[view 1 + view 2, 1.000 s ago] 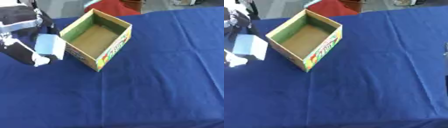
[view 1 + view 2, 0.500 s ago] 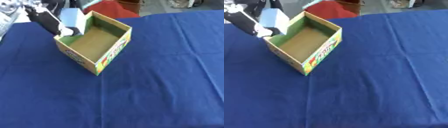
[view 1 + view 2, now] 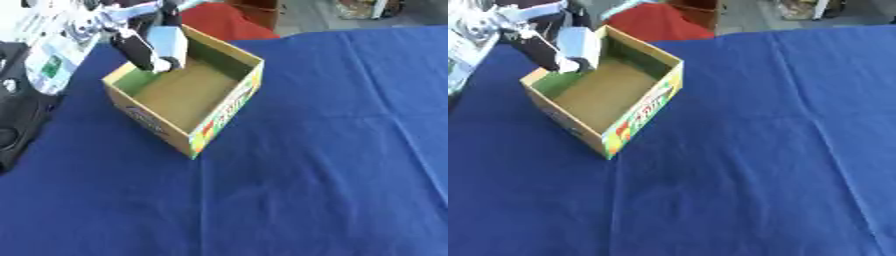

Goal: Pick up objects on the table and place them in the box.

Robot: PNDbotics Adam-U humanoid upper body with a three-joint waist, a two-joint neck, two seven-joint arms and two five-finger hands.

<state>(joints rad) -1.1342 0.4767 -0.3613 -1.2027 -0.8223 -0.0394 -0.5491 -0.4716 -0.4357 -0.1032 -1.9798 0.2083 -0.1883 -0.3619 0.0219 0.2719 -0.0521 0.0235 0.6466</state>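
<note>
Left eye view: robot hand (image 3: 140, 47) grips pale block (image 3: 168, 42).

Bright, even light is falling across the blue worktop (image 3: 332, 150), raising no glare and only faint shadows. Both views are looking soft, with the left hand (image 3: 144, 47) smearing into motion blur.

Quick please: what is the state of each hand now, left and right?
Left hand: shut on a pale blue-grey object, above the box.
Right hand: not in view.
</note>
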